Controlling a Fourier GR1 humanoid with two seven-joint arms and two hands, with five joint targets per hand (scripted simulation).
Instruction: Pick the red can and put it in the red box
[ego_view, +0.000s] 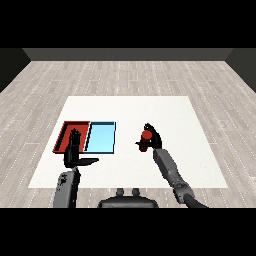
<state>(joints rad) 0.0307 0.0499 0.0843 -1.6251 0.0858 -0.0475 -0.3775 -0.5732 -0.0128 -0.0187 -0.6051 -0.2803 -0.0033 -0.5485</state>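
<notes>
Standing at the white table (150, 107), one sees the following arrangement.

1. Right hand (151, 136): the black fingers and thumb are curled round the red can (145, 137), grasping it. The can is upright or nearly so, with its top showing above the fingers. Whether its base touches the table or is raised off it cannot be told from this angle. The grey right forearm (168, 167) runs from the lower right up to the hand.

2. Red can position: it sits to the right of both trays, well apart from the red one, over a bare part of the table near the middle of the table's width.

3. Trays: the red tray (67, 131) and the light blue tray (102, 136) lie side by side on the left half of the table, their adjoining walls touching or just beside each other. The red tray is the outer one on the left; the blue one lies between it and the can.

4. Left hand (74, 152): released, holding nothing. The fingers point straight away from the robot, their tips overlapping the near part of the red tray, and the thumb sticks out to the right toward the blue tray's near edge. The grey left forearm (67, 186) stands almost vertical below the hand.
</notes>
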